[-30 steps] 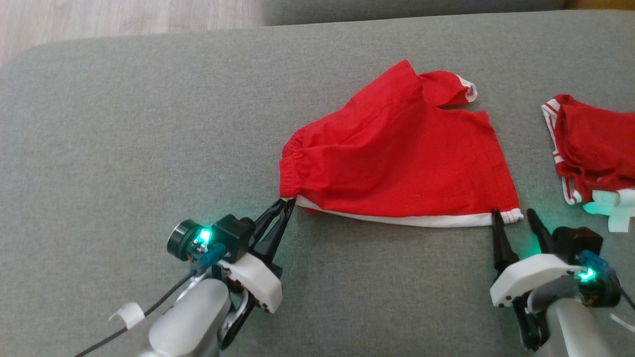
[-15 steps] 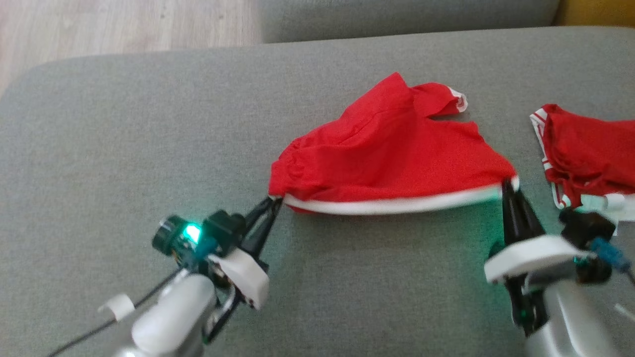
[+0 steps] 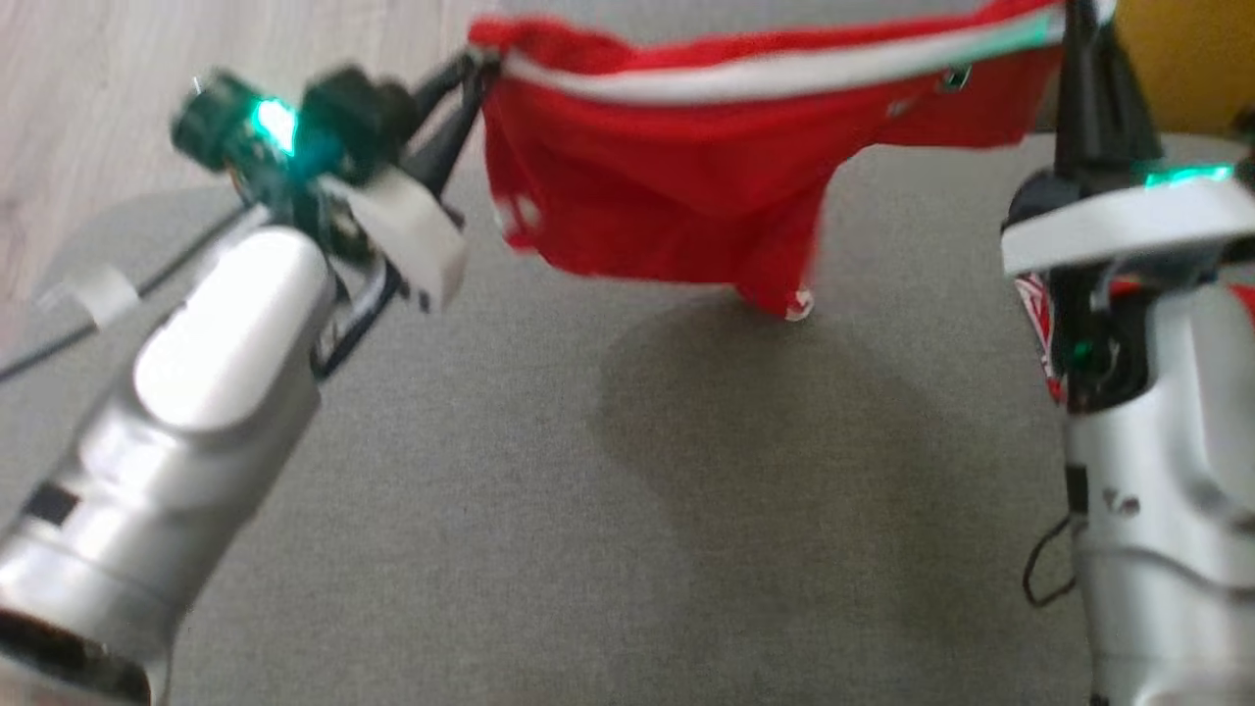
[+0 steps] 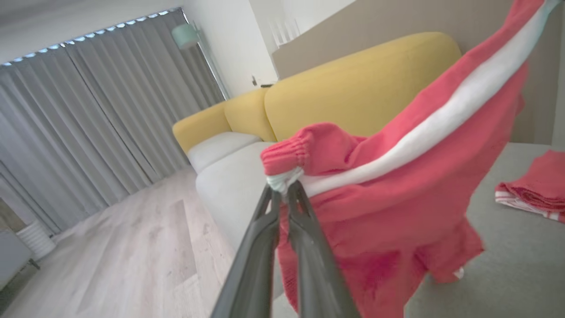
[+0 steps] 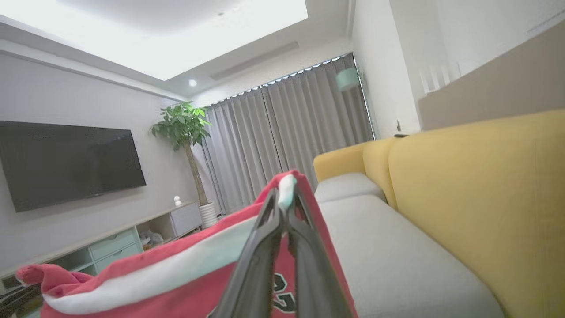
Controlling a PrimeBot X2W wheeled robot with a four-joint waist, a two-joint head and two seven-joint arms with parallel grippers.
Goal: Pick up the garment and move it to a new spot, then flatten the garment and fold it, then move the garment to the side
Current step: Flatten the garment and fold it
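Observation:
The red garment (image 3: 706,186), shorts with a white side stripe, hangs in the air above the grey cushion (image 3: 549,510), stretched between both grippers. My left gripper (image 3: 477,67) is shut on its elastic-waist corner (image 4: 287,176) at the upper left. At the upper right, my right gripper (image 3: 1079,20) is shut on the other striped corner (image 5: 286,187). The cloth sags below the stripe, its lowest tip (image 3: 794,299) just above the cushion. A printed number shows on the fabric in the right wrist view.
A second red garment (image 4: 534,185) lies folded on the grey cushion to the right, partly behind my right arm (image 3: 1157,412). A yellow sofa back (image 4: 362,88) stands beyond. Wooden floor (image 3: 98,118) lies past the cushion's left edge.
The right gripper closed on the garment's corner, and both grippers raised the garment off the cushion until it hangs stretched between them. The head camera has also shifted.

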